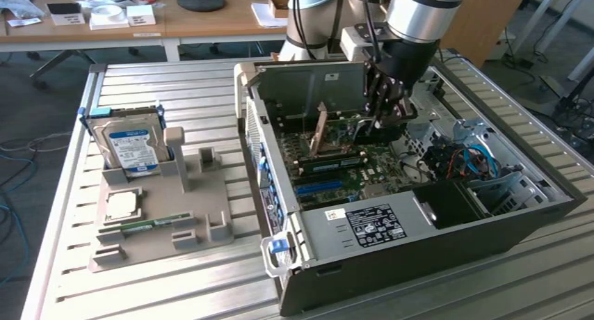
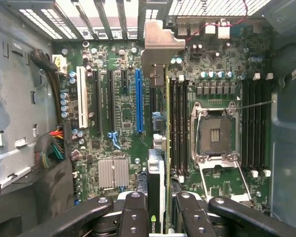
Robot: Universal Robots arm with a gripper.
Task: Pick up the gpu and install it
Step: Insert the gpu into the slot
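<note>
The gripper (image 2: 158,213) is clamped on the gpu (image 2: 157,173), which shows a green-and-white logo and stands edge-on to the motherboard (image 2: 123,128), just beside the blue slot (image 2: 139,101). In the exterior view the open computer case (image 1: 446,264) bears a black sticker (image 1: 371,226), unreadable. At nine o'clock of it, a blue-and-white-labelled hard drive (image 1: 130,146) stands on the slatted metal bench (image 1: 177,83).

The claw (image 1: 382,117) hangs over the motherboard (image 1: 364,172) inside the open case (image 1: 418,264).

Arm (image 1: 422,14) angled down, gripper (image 2: 160,205) clamping gpu (image 2: 156,170)
</note>
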